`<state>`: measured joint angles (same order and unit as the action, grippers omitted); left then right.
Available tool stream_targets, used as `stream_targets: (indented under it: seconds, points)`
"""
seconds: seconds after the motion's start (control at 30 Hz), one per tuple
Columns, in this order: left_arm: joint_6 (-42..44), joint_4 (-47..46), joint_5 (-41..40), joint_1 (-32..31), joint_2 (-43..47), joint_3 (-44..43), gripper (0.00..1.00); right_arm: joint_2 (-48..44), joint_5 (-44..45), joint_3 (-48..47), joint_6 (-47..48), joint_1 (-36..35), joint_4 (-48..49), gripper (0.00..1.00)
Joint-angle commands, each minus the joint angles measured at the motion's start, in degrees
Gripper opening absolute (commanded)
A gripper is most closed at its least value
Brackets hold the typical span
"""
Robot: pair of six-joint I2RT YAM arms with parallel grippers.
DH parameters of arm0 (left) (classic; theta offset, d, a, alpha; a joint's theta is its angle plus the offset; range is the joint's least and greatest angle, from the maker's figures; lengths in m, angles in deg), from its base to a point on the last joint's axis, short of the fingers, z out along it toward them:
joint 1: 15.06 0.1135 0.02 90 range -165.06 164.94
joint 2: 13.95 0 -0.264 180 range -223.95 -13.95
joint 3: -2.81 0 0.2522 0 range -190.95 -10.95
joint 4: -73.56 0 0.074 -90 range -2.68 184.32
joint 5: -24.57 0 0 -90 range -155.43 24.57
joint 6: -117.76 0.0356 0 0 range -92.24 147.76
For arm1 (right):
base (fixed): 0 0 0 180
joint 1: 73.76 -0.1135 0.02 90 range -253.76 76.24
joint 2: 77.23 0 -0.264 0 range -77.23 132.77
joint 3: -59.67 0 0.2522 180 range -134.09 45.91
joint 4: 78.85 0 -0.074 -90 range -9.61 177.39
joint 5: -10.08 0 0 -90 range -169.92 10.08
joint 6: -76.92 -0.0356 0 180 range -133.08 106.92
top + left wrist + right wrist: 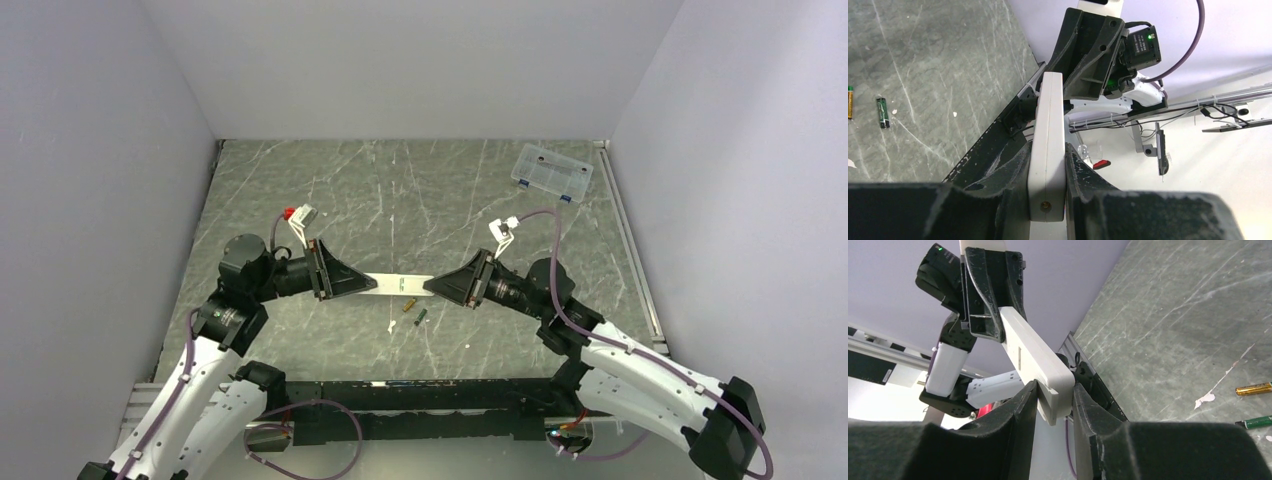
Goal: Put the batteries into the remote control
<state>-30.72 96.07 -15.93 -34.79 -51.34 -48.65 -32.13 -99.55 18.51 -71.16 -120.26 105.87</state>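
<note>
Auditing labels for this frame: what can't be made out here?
Remote control ends: hidden between the left fingers and right fingers, all views.
Its battery recess: open or covered unclear; top view too small, wrist views show none.
Gold battery: cut off by left wrist view's left edge.
Green battery: cut off by right wrist view's right edge.
Polarity marks: too small everywhere.
Clear box contents: too small, top view.

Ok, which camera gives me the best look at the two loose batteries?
Top view: gold battery and green battery both show whole, near the remote. Left wrist cuts the gold one at its edge; right wrist catches both at its frame edge, bigger.
</note>
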Motion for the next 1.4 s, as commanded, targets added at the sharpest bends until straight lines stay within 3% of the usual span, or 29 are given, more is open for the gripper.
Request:
stream_targets:
  seconds: [0.0,0.53,1.37]
  points:
    - [-2.13,-4.45,-0.41,0.21,-0.05,0.13,0.0,-2.22,-0.68,0.61,0.99,-0.13,3.55,0.0]
    - [-1.95,-5.3,0.94,0.21,-0.77,0.02,0.0,-2.36,-0.69,-0.8,2.48,-0.17,-1.01,0.32]
    - [1.65,-1.88,1.55,0.21,-2.16,-1.67,0.0,-1.56,0.61,-5.22,6.25,-0.17,-11.12,0.36]
